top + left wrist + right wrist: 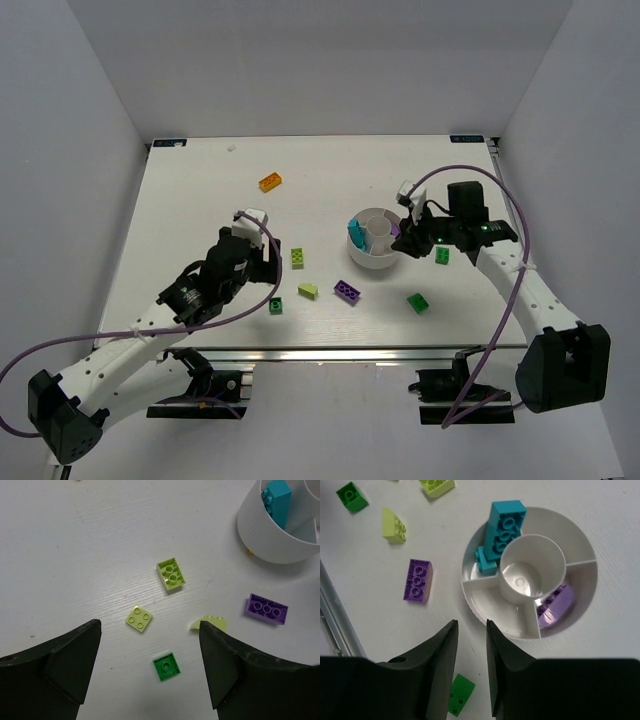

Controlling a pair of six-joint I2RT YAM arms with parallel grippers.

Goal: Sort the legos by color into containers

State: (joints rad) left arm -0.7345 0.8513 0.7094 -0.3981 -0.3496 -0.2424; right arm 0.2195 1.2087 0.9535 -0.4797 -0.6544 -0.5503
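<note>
The white round dish stands right of centre, its wedge containers around a central cup. Cyan legos lean in one wedge and a purple lego lies in another. My right gripper hovers at the dish's near rim, open by a narrow gap, with nothing between its fingers. A green lego lies under it. My left gripper hangs wide open above a dark green lego. Close by are a lime plate, a lime brick and a lime slope.
A loose purple lego lies in front of the dish. A green lego sits near the front edge and an orange one lies far back. Purple cables loop from both arms. Grey walls close the table on three sides.
</note>
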